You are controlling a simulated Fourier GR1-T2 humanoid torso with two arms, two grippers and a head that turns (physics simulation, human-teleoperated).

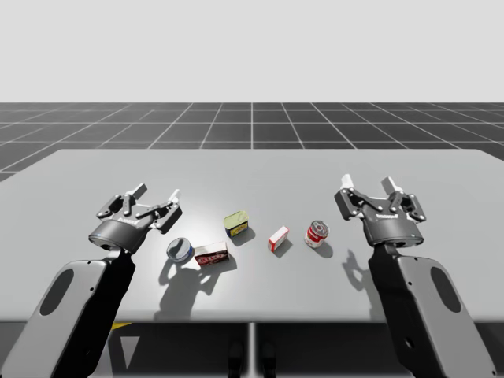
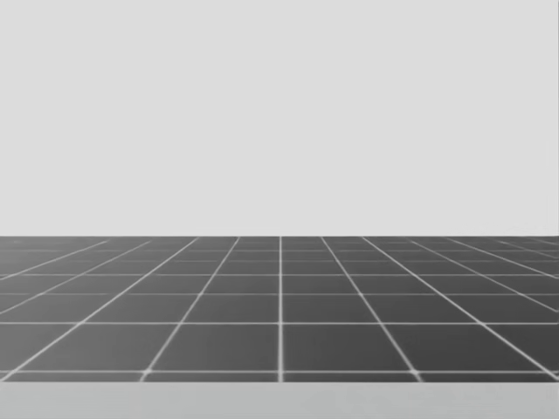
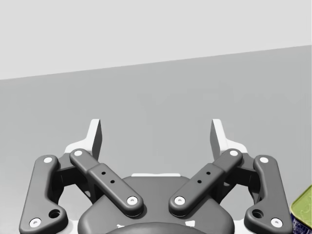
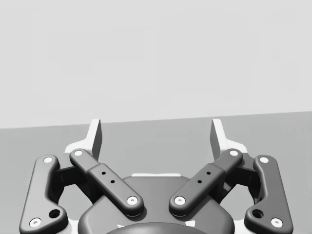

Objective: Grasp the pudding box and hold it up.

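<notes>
**Pudding box not yet grasped; both grippers empty**

Nearest my edge of the table point(image 1: 252, 177) sits the pudding box point(image 1: 211, 253), with a blue round can point(image 1: 179, 250) just beside its left end. I judge the box to be light, stiff cardboard, smooth-faced and easily crushed. Pinch it across the two long sides with moderate force, clear of the can. Further back stand a small red-and-white box point(image 1: 278, 238), a red can point(image 1: 316, 233) and a green rectangular can point(image 1: 235, 222). My left gripper point(image 1: 157, 193) and right gripper point(image 1: 368, 183) hover with fingers spread, holding nothing. The left is nearer the box.
</notes>
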